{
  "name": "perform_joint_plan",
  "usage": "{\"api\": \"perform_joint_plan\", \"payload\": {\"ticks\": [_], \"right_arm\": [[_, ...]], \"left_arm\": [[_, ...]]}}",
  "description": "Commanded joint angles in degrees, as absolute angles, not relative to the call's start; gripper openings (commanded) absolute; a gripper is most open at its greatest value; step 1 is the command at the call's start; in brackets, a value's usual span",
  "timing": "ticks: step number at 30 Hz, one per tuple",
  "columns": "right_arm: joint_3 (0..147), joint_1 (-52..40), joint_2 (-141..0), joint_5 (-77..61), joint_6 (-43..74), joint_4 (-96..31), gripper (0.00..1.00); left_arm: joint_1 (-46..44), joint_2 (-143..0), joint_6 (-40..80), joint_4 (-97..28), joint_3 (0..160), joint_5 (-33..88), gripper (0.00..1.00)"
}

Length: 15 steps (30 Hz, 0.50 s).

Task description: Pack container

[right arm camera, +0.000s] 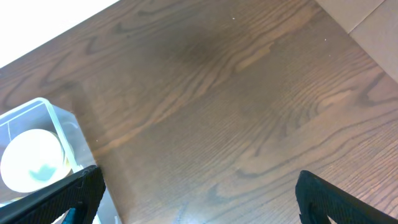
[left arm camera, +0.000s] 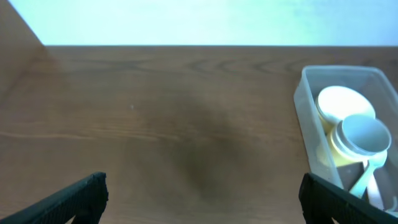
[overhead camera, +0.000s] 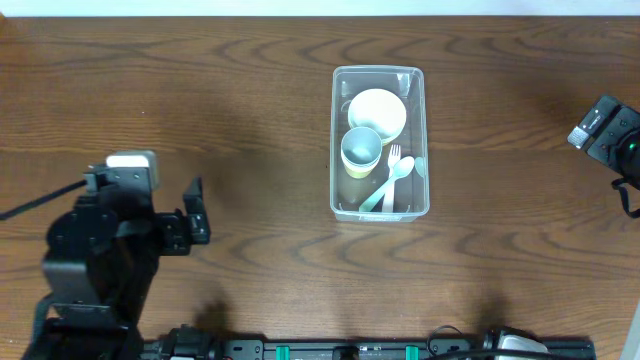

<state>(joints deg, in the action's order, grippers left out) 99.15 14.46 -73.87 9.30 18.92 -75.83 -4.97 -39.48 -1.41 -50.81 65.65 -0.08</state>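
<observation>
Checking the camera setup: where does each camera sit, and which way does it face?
Overhead: above the table, looking straight down; container at centre, left arm lower left, right arm at the right edge.
Left wrist: high, facing along the table; container on the right; left hand open across the bottom.
Right wrist: angled down at the table; container lower left; right hand open across the bottom.
Shared: all three see the container.

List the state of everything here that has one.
container, upright, no lid on, holding four items
bowl, upright inside the container
cup, inside the container beside the bowl
fork, lying inside the container
spoon, lying beside the fork
left gripper, open, empty, away from the container
right gripper, open, empty, away from the container
</observation>
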Motion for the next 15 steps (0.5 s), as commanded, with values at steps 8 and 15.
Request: {"api": "perform_joint_plan", "payload": {"ticks": [8, 15], "right_arm": [[99.15, 14.90, -73.49, 10.07, 19.70, -75.92, 0.99], [99.15, 14.90, -73.49, 10.07, 19.68, -75.90, 0.99]], "left_arm": [[-4.67, -29.43, -1.87, -44.34, 47.90, 1.15, 0.98], [-4.67, -21.67, -1.65, -41.71, 37.78, 2.63, 0.98]]}}
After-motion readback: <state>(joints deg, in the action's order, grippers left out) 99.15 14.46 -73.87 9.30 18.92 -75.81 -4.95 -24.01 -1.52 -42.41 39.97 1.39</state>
